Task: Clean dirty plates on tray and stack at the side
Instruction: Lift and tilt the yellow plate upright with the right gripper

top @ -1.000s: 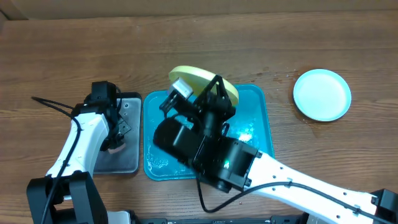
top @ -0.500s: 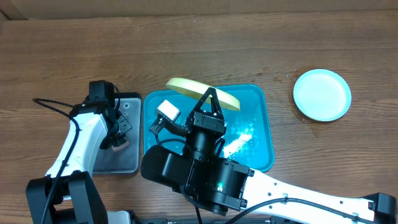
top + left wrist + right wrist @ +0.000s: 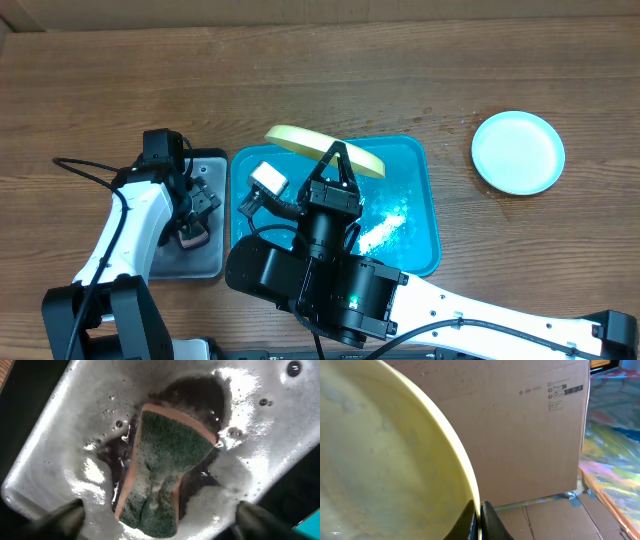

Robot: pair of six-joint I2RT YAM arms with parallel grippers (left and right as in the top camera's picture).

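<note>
A pale yellow-green plate (image 3: 300, 139) stands on edge above the teal tray (image 3: 425, 190). My right gripper (image 3: 338, 152) is shut on its rim. In the right wrist view the plate (image 3: 385, 455) fills the left side, with the gripper (image 3: 480, 510) pinching its edge. A pale blue-white plate (image 3: 518, 152) lies flat on the table at the right. My left gripper (image 3: 196, 212) hangs open over a green-and-orange sponge (image 3: 167, 465), which lies apart from the wide-spread left gripper (image 3: 160, 520) in the left wrist view.
The sponge rests in a small grey metal tray (image 3: 208, 258) left of the teal tray, in foamy dark water (image 3: 60, 430). Soap foam (image 3: 385, 225) lies on the teal tray's floor. A cardboard box (image 3: 530, 420) stands behind the plate.
My left gripper has opened and let go of the sponge, which now lies in the grey tray. The right arm rose with the plate a second ago and has since held still.
</note>
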